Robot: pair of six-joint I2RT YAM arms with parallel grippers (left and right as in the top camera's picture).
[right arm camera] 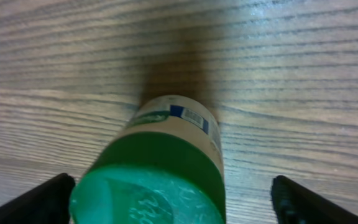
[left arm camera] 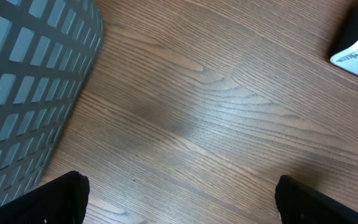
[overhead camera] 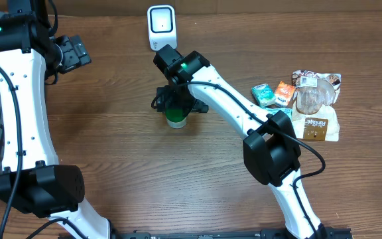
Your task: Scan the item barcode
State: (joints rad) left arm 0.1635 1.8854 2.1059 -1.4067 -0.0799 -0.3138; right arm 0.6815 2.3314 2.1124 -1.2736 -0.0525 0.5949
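Over to the right gripper (right arm camera: 169,186): spread wide either side of the green-lidded beige cylindrical tub (right arm camera: 166,155), gripping nothing. Sits upright, lid up, on the brown wooden table (overhead camera: 125,159), near the white barcode scanner (overhead camera: 161,25). Across at the left gripper (left arm camera: 180,193): gaping fully, holding nothing, hovering above the wood beside the grey plastic lattice basket (left arm camera: 23,74).

The left arm (overhead camera: 18,99) reaches forward along the left side, the left gripper (overhead camera: 71,53) wide open and holding nothing. The right arm (overhead camera: 231,106) stretches diagonally inward, the right gripper (overhead camera: 176,105) pointing down with its jaws spread wide.
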